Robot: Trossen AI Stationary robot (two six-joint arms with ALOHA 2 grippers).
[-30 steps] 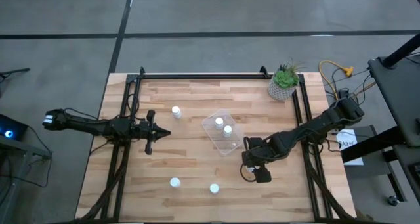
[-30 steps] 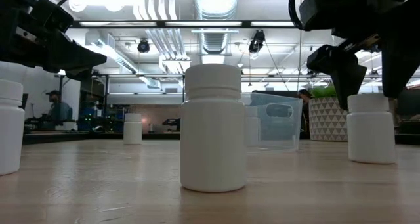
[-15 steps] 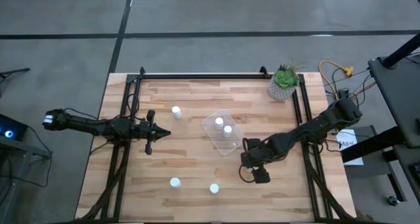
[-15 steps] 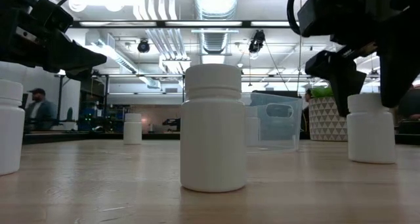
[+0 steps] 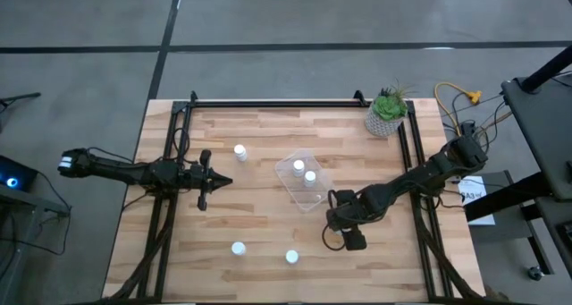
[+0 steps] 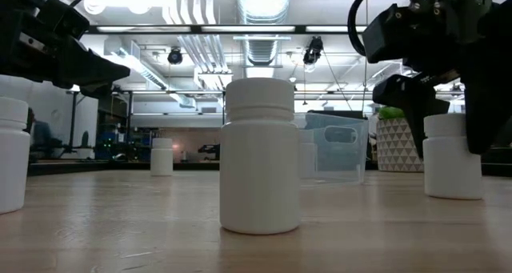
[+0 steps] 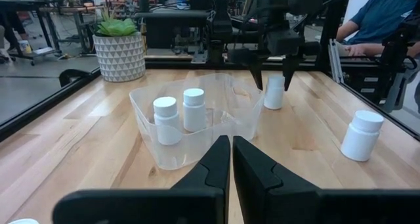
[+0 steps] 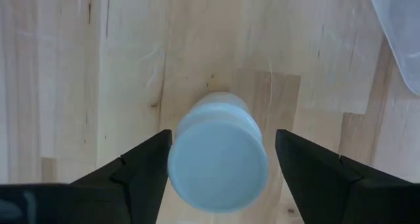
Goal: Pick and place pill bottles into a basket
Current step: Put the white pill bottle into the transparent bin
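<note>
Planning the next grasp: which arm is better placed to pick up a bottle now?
Right. Its gripper hangs open straddling a pill bottle beside the basket; the left gripper waits shut, off any bottle.

White pill bottle (image 8: pixel 218 159) upright, between spread fingers (image 8: pixel 141 168)

Matt white plastic bottles (image 6: pixel 260 157), clear glossy tub (image 7: pixel 197 135), pale wood table (image 5: pixel 259 211).

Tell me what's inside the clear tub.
Inside the basket stand two upright pill bottles, caps on. Nothing else shows through its clear walls. The right gripper is outside it, open around another bottle.
</note>
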